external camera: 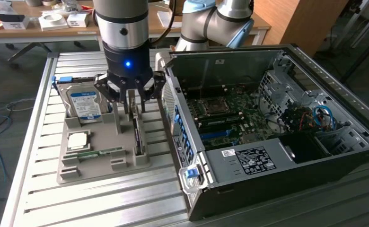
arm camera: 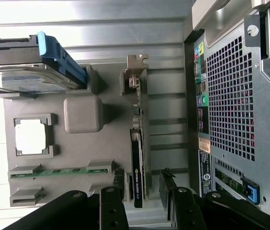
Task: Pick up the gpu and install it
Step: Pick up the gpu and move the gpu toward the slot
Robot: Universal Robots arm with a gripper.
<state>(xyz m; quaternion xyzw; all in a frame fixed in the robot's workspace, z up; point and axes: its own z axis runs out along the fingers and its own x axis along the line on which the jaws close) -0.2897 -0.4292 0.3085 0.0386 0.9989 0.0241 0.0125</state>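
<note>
Robotics lab, cluttered workbench [external camera: 46, 33], open computer case [external camera: 285, 189]

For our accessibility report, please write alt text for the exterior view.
The gripper hangs open over the gpu, which stands on edge in a grey holder tray. A hard drive sits at the exterior view's left, an open computer case at its right.

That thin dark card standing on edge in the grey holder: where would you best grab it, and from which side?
I'd pinch the gpu along its upper edge, coming down from above, one finger on each flat face. It stands on edge in a slot of the grey tray, so only the top is free. The open gripper hangs over it.
</note>
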